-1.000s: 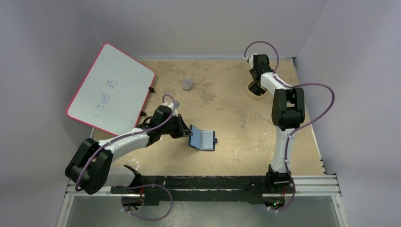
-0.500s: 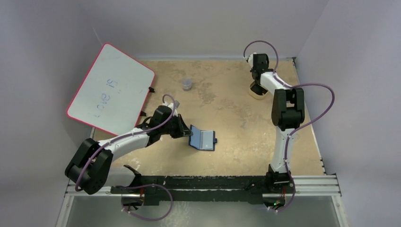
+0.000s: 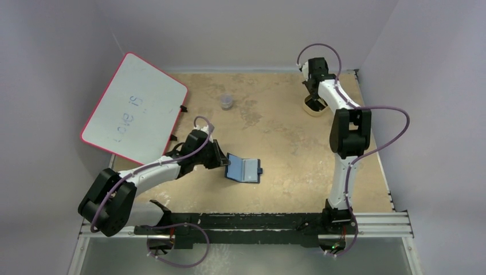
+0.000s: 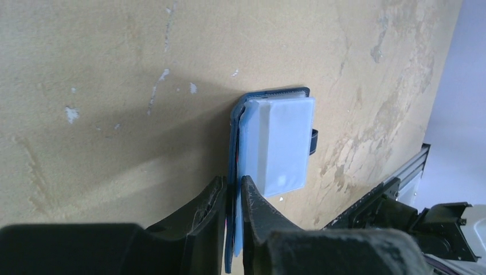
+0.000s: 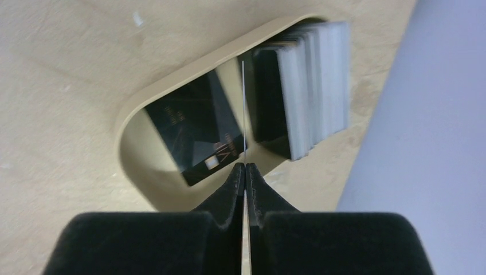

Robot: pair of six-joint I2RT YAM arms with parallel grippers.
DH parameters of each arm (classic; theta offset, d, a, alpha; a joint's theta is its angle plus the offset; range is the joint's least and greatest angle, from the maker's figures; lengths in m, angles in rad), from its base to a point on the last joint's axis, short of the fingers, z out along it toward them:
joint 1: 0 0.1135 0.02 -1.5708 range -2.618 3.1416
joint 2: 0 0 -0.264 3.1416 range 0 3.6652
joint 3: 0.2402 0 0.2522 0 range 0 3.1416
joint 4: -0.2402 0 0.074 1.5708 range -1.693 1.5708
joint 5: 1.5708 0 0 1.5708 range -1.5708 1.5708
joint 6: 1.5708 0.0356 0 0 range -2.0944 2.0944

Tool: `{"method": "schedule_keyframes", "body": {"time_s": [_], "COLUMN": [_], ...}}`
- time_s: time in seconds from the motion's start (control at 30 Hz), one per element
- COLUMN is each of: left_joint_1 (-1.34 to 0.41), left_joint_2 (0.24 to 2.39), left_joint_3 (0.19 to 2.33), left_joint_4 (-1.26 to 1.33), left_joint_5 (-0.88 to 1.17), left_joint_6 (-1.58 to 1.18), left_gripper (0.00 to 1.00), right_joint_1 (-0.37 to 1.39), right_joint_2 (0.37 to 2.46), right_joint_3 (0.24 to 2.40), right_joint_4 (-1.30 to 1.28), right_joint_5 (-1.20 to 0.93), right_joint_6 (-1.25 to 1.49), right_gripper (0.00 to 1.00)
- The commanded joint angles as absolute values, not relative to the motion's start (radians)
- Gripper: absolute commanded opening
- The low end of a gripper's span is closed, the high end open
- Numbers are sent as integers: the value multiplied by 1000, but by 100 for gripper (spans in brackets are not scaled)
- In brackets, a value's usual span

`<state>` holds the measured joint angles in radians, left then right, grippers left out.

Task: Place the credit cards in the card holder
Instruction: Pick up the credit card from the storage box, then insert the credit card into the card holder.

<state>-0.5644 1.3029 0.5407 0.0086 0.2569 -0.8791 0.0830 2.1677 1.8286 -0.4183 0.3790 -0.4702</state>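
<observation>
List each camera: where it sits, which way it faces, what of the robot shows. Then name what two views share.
Top external: fixed above and behind the arms, looking down on the table; both arms show whole, with left gripper and right gripper.
Left wrist: on the left arm, looking along its fingers, shut on the edge of the open card holder.
Right wrist: on the right arm, looking down into the tan tray; its fingers pinch a card edge-on.
Shared: top external and left wrist both show the card holder.

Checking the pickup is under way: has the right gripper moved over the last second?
Yes. In the top view the right gripper has shifted slightly toward the back wall relative to the tan tray, shut on a credit card.
</observation>
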Motion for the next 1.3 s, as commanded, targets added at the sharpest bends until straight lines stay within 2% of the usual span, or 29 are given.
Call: {"method": "schedule_keyframes", "body": {"time_s": [0.0,0.13,0.2,0.3,0.5,0.63,0.8,1.07,1.27], "left_joint_1": [-569,-569,-569,-569,-569,-568,-569,-569,-569], "left_joint_2": [1265,1256,1253,1254,1279,1283,1271,1321,1334], "left_joint_3": [528,507,498,474,441,415,423,404,393], "left_joint_4": [0,6,7,40,120,189,149,170,167], "left_joint_5": [183,165,149,142,137,135,76,37,17], "left_joint_6": [-885,-900,-905,-923,-965,-1020,-1024,-1020,-1014], "left_gripper": [15,13,6,0,0,0,0,0,0], "right_joint_1": [86,107,117,149,248,319,440,540,588], "right_joint_2": [2075,1999,1955,1870,1703,1599,1495,1459,1473], "right_joint_3": [1847,1798,1769,1702,1506,1368,1177,936,806], "right_joint_4": [-565,-573,-569,-524,-389,-255,-73,189,308], "right_joint_5": [245,169,105,77,133,-29,-172,-377,-433], "right_joint_6": [-348,-233,-164,-72,84,216,386,588,656], "right_gripper": [0,0,0,0,0,0,0,0,0]}}
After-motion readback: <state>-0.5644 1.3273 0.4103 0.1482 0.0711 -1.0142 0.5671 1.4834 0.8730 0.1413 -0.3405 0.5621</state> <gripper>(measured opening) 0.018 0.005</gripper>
